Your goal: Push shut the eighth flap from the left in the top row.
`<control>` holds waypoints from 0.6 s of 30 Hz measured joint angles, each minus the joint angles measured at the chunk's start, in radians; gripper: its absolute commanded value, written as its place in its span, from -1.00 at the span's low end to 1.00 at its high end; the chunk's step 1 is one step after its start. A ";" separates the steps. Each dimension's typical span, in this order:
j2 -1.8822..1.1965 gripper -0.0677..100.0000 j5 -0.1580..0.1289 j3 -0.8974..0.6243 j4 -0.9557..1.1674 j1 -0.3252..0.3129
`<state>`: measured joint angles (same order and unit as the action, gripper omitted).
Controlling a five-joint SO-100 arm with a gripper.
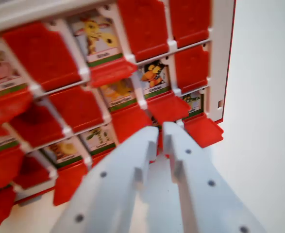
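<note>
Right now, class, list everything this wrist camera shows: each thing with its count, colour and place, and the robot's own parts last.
Game board: one, white frame with a red edge, tilted across the upper picture, three rows in view.
Shut flaps: several, red, covering cells in every row; edge ones are cut off, so no exact count.
Open flaps: several, red, folded down below their pictures.
Animal picture cards: at least eight, cartoon animals with green name strips, uncovered; names too blurred to read.
Table surface: one, white, right of the board and below it.
Tool: one, pale grey, rising from the bottom edge, jaws nearly together, tips by the lower rows' open flaps.
</note>
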<state>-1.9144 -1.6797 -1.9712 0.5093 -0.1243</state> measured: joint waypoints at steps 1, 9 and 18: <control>-0.078 -0.98 -0.005 -0.051 0.009 0.011; -0.624 -0.98 -0.055 -0.383 0.124 0.069; -0.979 -0.98 -0.046 -0.466 0.284 0.129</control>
<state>-2.8931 -1.7257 -2.4375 0.7931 0.0046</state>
